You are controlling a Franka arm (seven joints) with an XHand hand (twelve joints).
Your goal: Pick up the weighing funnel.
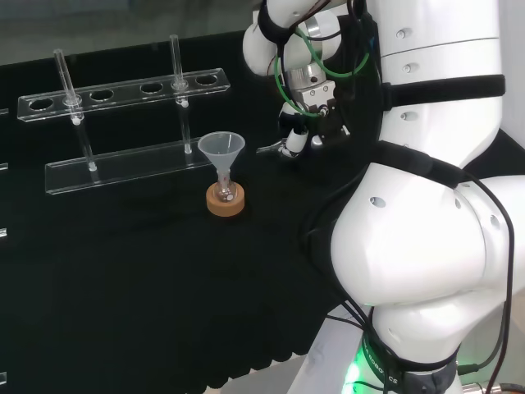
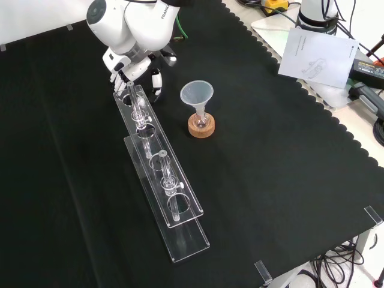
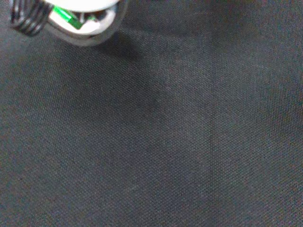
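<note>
- black cloth [image 3: 180, 142] is about all my wrist camera gives me, plus a blurred bit of the hand [image 3: 71, 19] at the edge. which step would you say i'm on?
- the reach, or the very start of the grasp. on the head view the hand [image 1: 297, 139] sits near the funnel [image 1: 221, 148], to its right. the funnel stands untouched in its small flask on the cork ring [image 1: 225, 202].
- and the weighing funnel?
- on that same view a pale, clear sliver pokes out from the hand toward the funnel. i take that for the weighing funnel [image 1: 269, 149], right at the hand. whether it rests on the cloth or is off it, i can't say.
- is the hand closed on it?
- i cannot tell. the arm's own links crowd it on the head view. on the front view the hand [image 2: 129, 69] is tucked under the arm at the far end of the clear rack [image 2: 159, 174].
- so what does my next move call for?
- i'd want proof of a hold before lifting. then go straight up, slowly, keeping clear of the rack and the funnel close by. if nothing is held, i'd settle the hand over the piece first.
</note>
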